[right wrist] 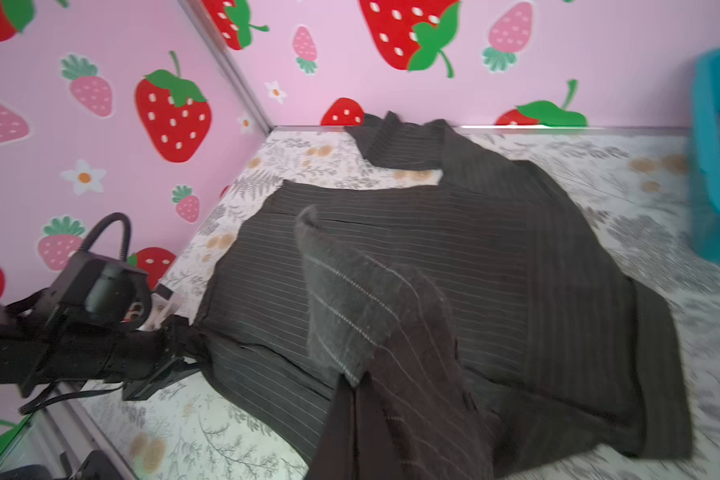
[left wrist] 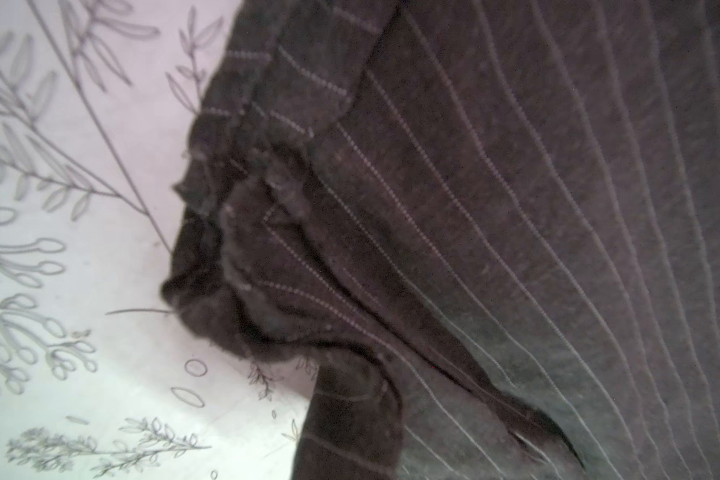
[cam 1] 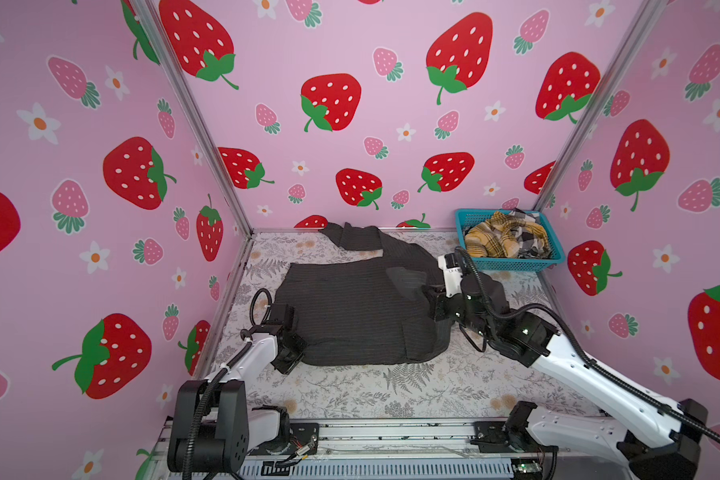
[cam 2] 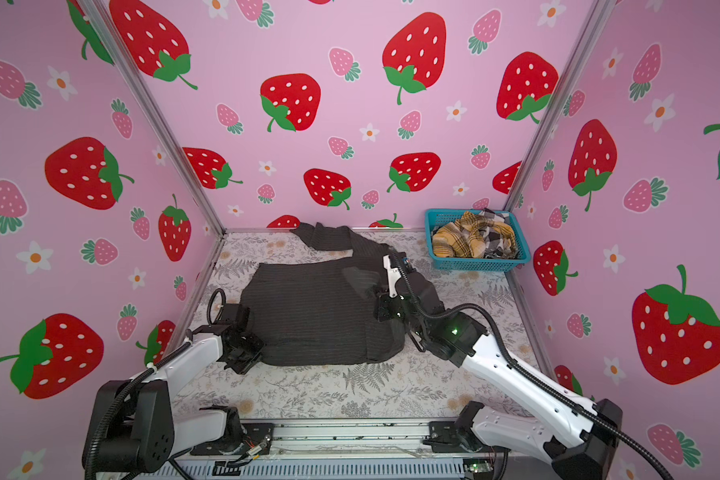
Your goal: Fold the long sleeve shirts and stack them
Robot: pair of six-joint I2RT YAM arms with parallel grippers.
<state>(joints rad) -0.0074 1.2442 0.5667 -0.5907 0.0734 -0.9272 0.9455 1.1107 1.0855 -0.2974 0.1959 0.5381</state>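
Shirt [cam 1: 350,307] is being pinched by your left gripper [cam 1: 297,348] and right gripper [cam 1: 431,298], both clamped shut; you're moving the raised right one quickly, folding leftward.

Table [cam 1: 391,395] with a pale cover, grey fern and leaf print plus a few tan flower blobs. Teal basket [cam 1: 512,264] stands on it in the far right corner. Dark pinstripe shirt [cam 1: 350,316] lies spread on the cover, left of the basket and nearer the front edge. It is near the basket but apart from it, with a strip of printed cover between them. The shirt is mostly flat, and its side toward the basket is rumpled and partly raised off the cover. One sleeve [cam 1: 354,237] lies flat well left of the basket, at the same far edge.
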